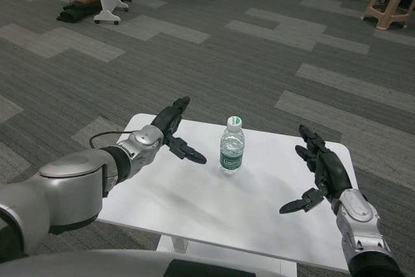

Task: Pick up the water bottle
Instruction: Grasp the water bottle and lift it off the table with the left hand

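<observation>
My left hand (174, 131) hangs over the left part of the white table (194, 205) with its fingers spread and nothing in them, the fingertips pointing toward the water bottle (231, 147) but stopping short of it. My right hand (321, 173) is over the table's right side, also spread wide and holding nothing, well apart from the bottle. Between the two hands the bottle stands upright near the table's far edge, clear with a green label and a white cap, and beyond the table lies grey patterned carpet (214, 56).
</observation>
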